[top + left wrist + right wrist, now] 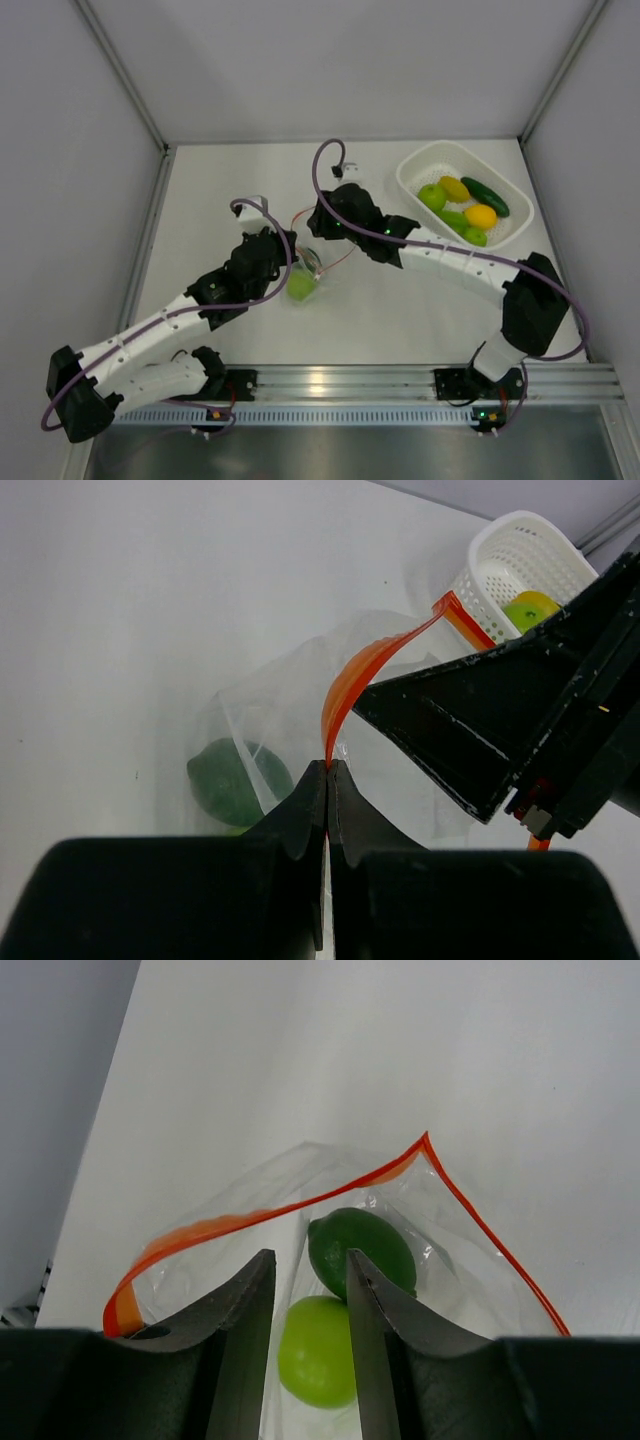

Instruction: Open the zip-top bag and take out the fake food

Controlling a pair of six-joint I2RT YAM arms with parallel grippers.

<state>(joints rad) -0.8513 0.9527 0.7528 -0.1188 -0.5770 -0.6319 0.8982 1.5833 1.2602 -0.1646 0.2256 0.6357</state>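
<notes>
The zip-top bag (306, 281) lies mid-table, its orange-red zip strip (250, 1222) parted so the mouth gapes. Inside it are a dark-green round fruit (362, 1250) and a light-green one (318, 1352). My left gripper (328, 767) is shut on one end of the zip strip (350, 685) and holds it up. My right gripper (310, 1265) is open at the bag's mouth, with its fingers (375, 1290) over the clear plastic and the two fruits showing between and behind them. More fake food (455, 188) lies in the basket.
A white perforated oval basket (420, 165) stands at the back right with several fruits and a dark-green cucumber (486, 196). It also shows in the left wrist view (500, 560). White walls close in the table at the left, back and right. An aluminium rail (340, 381) runs along the near edge.
</notes>
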